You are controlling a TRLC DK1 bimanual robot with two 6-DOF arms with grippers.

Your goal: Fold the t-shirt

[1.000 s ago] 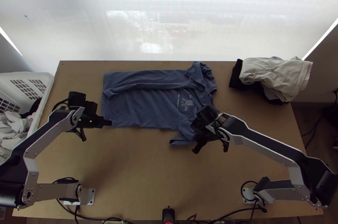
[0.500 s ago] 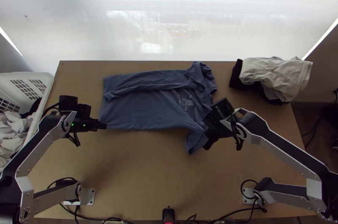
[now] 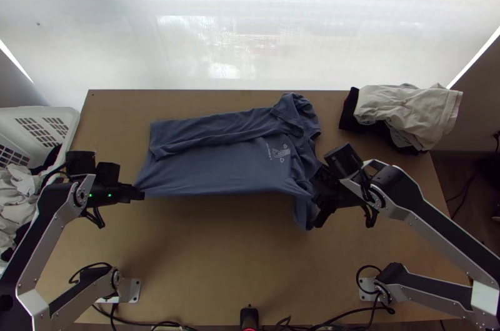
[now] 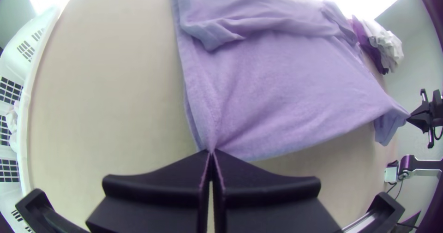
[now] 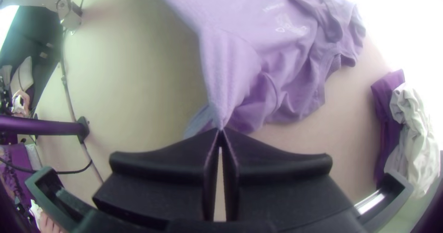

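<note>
A blue t-shirt [image 3: 219, 162] lies across the table's middle, its far side folded over lengthwise and its near edge pulled taut between the grippers. My left gripper [image 3: 142, 195] is at its near left corner; in the left wrist view the left gripper [image 4: 211, 152] is shut on the hem corner of the t-shirt [image 4: 286, 80]. At the near right, by a sleeve, is my right gripper [image 3: 317, 206]. The right wrist view has the right gripper [image 5: 220, 130] shut on a pinch of the t-shirt [image 5: 230, 62], with cloth hanging in folds beside the fingertips.
A white basket [image 3: 70, 137] with clothes stands at the table's left edge. At the back right corner lies a pile of light and dark clothes [image 3: 406, 109]. A small black device [image 3: 249, 317] sits at the near edge, with cables around it.
Both grippers have moved apart and slightly nearer, the left one leftward and the right one rightward. The shirt's near edge has come along and straightened, and the near sleeve has shifted right.
</note>
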